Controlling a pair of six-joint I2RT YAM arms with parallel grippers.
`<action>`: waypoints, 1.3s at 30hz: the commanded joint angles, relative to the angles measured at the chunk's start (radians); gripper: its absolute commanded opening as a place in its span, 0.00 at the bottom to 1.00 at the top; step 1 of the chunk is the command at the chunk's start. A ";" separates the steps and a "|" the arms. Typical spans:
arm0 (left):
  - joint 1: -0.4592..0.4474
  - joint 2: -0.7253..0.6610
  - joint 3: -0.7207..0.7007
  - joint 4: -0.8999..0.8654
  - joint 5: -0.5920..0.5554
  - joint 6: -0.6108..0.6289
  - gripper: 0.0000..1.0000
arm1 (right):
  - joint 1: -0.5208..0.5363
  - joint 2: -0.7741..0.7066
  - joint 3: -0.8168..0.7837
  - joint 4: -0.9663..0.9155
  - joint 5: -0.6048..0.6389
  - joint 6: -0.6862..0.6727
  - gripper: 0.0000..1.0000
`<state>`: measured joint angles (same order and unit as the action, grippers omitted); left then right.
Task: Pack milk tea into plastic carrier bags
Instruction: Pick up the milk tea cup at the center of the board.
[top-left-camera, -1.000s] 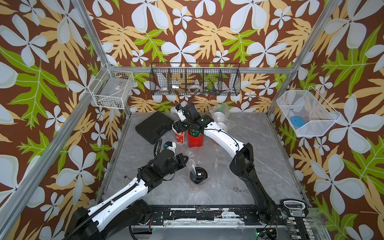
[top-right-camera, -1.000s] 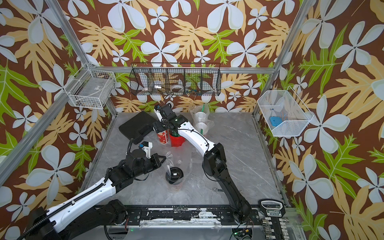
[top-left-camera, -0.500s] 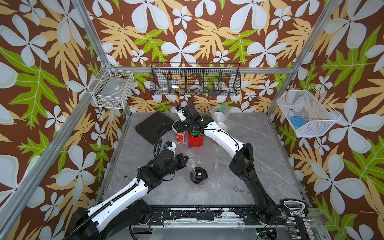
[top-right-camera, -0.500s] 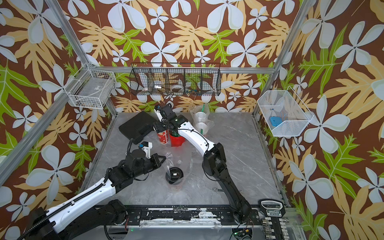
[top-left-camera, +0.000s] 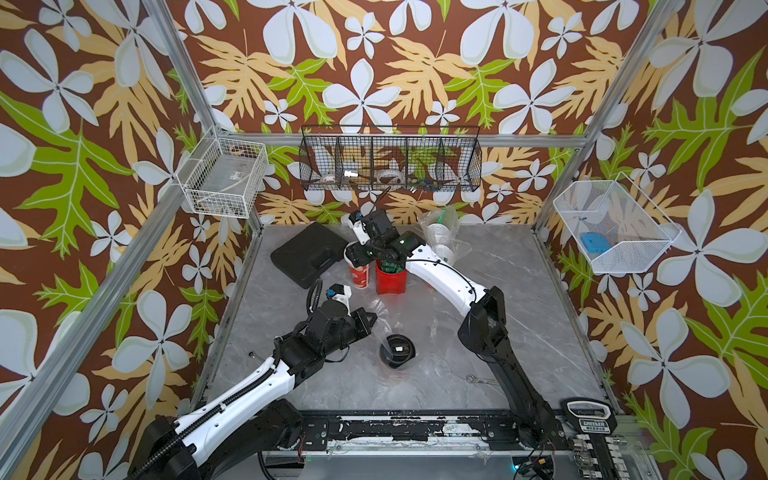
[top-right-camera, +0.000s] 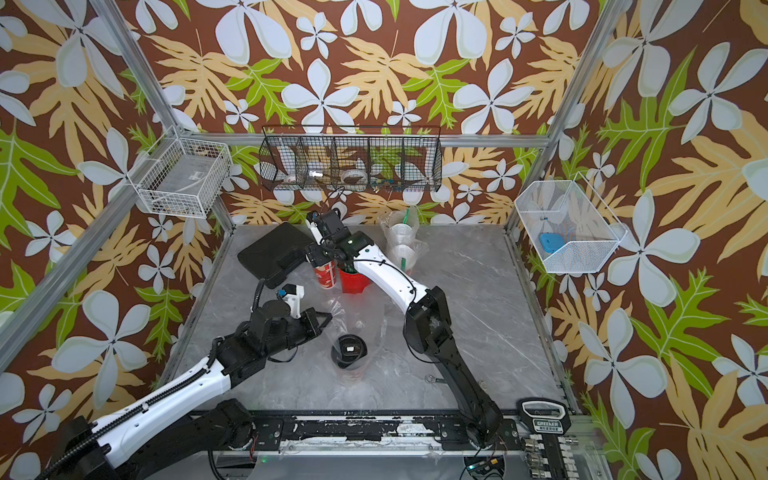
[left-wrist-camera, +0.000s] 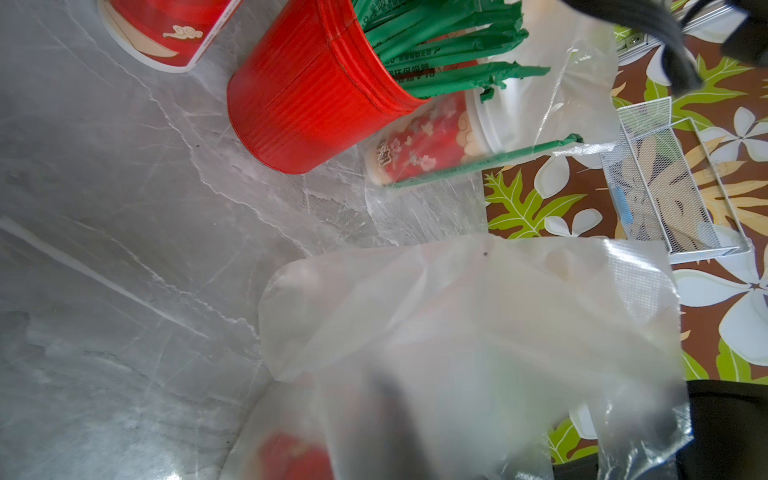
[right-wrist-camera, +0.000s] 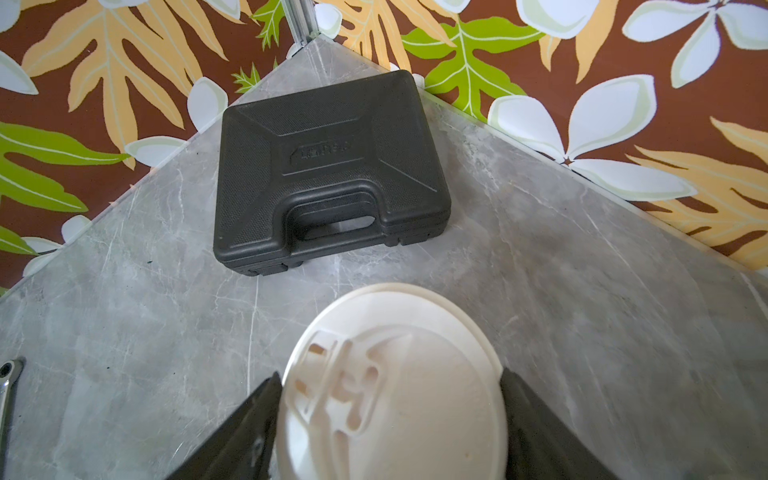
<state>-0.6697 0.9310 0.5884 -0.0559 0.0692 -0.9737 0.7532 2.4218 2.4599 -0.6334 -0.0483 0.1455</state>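
Observation:
A white-lidded milk tea cup (top-left-camera: 360, 275) stands next to the red straw pot. My right gripper (top-left-camera: 356, 257) is over it, and in the right wrist view its black fingers (right-wrist-camera: 266, 407) press both sides of the dome lid (right-wrist-camera: 395, 395). A black-lidded milk tea cup (top-left-camera: 397, 351) stands inside a clear plastic carrier bag (top-left-camera: 384, 309) at mid-table. My left gripper (top-left-camera: 369, 319) is shut on that bag's edge. In the left wrist view the film (left-wrist-camera: 478, 324) covers the jaws. A second bag (top-left-camera: 441, 239) at the back holds two white-lidded cups.
The red pot of green straws (top-left-camera: 390, 279) touches the held cup's right side. A black tool case (top-left-camera: 308, 255) lies at the back left. A small wrench (top-left-camera: 473, 378) lies near the right arm's base. Wire baskets hang on the walls.
The right gripper's jaws have narrowed onto the white-lidded cup. Neither arm has visibly shifted, and the left gripper keeps its hold on the bag.

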 joint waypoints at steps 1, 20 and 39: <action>0.001 -0.003 0.004 0.027 0.006 -0.002 0.00 | 0.007 0.006 -0.004 -0.037 0.038 -0.021 0.76; 0.001 -0.044 -0.016 0.016 -0.008 -0.003 0.00 | 0.031 -0.004 -0.010 -0.061 0.122 -0.061 0.69; 0.001 -0.046 -0.011 0.027 -0.039 0.009 0.00 | 0.006 -0.228 -0.039 -0.051 -0.046 -0.030 0.64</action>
<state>-0.6697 0.8883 0.5766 -0.0528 0.0517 -0.9726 0.7639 2.2295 2.4199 -0.6792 -0.0513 0.1028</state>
